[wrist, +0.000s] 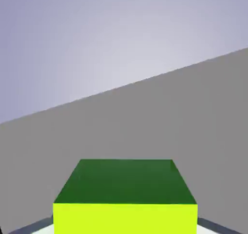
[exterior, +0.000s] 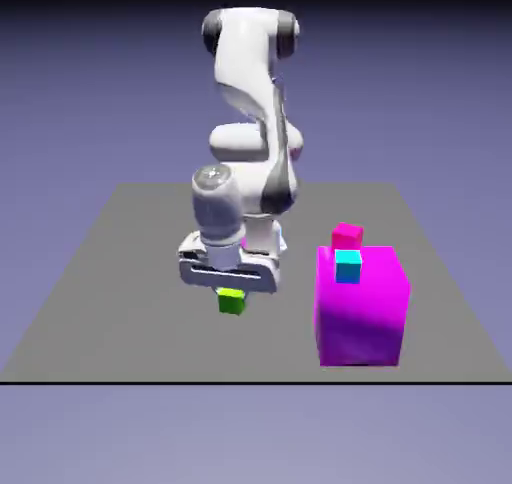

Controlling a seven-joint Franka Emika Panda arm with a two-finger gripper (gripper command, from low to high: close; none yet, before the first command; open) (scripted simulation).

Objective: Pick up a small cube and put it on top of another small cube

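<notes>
Lime green shows between the two finger tips of the tool (wrist: 125, 226), which is clamped on the small cube (exterior: 232, 302). In the hand view the cube hides most of both tips; only a grey and white sliver shows at either side, and the cube's near part is cut off by the bottom edge. In the exterior view the hand's wide body covers the cube's upper part and the fingers, and whether the cube's underside touches the worktop (exterior: 130, 302) is hard to tell.

The cube has no evident long axis. One bright face points toward the exterior camera, its lower edge slightly aslant. In the hand view its dark green face lies beyond the bright one, their shared edge running nearly level, while the worktop's edge slants up to the right.

Behind the hand, the white arm (exterior: 245, 67) partly hides a pale shape (exterior: 279, 238) and a speck of magenta (exterior: 243, 244), neither clear enough to name. Well apart, toward the exterior view's right, stands the big magenta block (exterior: 360, 317). A cyan cube (exterior: 348, 267) overlaps its upper part in the view and partly covers a pink-red cube (exterior: 347, 235); what supports either is unclear.
</notes>
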